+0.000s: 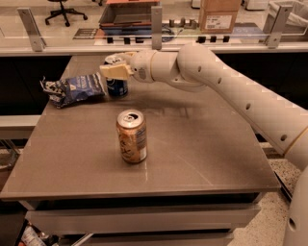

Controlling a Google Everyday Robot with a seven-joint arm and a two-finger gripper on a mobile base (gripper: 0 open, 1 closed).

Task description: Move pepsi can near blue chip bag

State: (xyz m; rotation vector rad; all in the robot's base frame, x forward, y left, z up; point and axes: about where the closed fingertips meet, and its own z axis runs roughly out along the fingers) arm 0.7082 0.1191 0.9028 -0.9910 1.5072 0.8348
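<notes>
The pepsi can (117, 87) is dark blue with a silver top and stands at the back left of the table, right beside the blue chip bag (73, 90). My gripper (115, 66) reaches in from the right and is closed around the can's upper part. One tan finger (114, 71) covers the front of the can's top. The can's base looks to be at the table surface. The crumpled chip bag lies flat just left of the can, nearly touching it.
A gold-orange can (131, 136) stands upright near the middle of the grey-brown table (202, 153). My white arm (231, 91) spans the right rear of the table. A counter with a glass rail and a cardboard box (219, 14) lies behind.
</notes>
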